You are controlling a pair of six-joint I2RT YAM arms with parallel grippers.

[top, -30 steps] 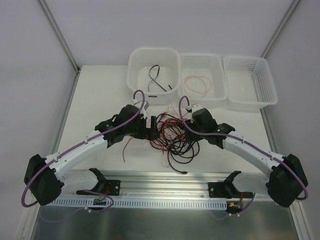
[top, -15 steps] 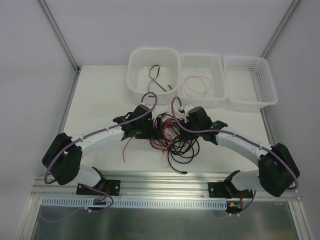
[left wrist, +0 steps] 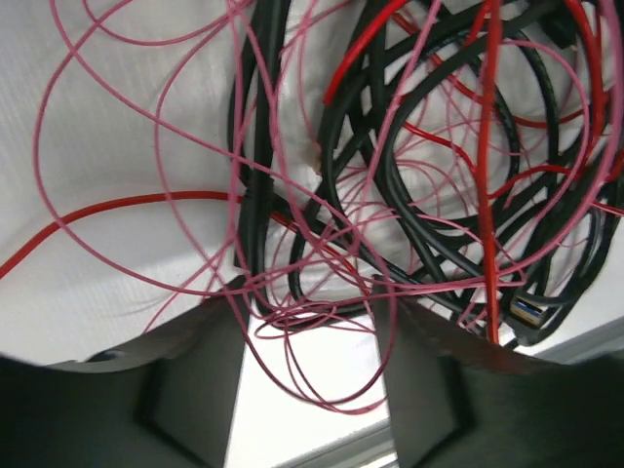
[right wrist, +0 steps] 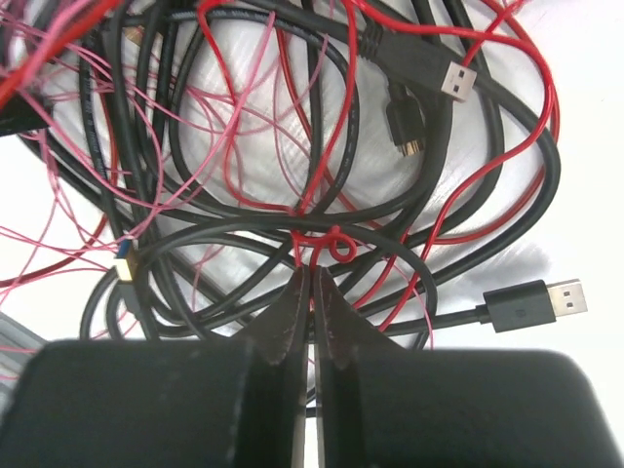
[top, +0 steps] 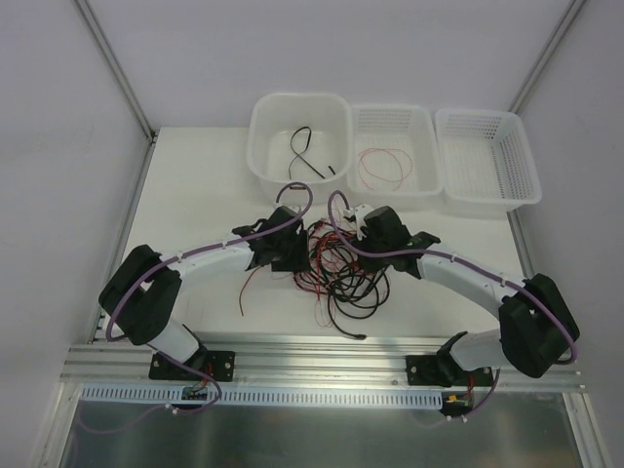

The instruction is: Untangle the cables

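Note:
The cables (top: 341, 271) lie in one tangle at mid-table: thick black leads with USB plugs (right wrist: 546, 297), red wires and thin pink-red loops. My left gripper (top: 297, 255) is at the tangle's left edge. In the left wrist view its jaws (left wrist: 310, 292) stand apart, with thin pink-red loops (left wrist: 312, 322) and a black cable (left wrist: 255, 195) crossing the gap between the fingertips. My right gripper (top: 356, 244) sits on the tangle's upper right. Seen from the right wrist, it (right wrist: 314, 268) is shut on a red wire (right wrist: 336, 244) that curls into a small loop just beyond the tips.
Three white bins line the back edge: a tub (top: 263, 146) holding a black cable (top: 307, 156), a basket (top: 429, 156) holding a thin red wire (top: 382, 168), and a second basket (top: 531, 166). An aluminium rail (top: 322, 351) runs along the near edge.
Both arms have reached further into the tangle. The right gripper has shut on the red wire. The left gripper's jaws have narrowed around the thin loops.

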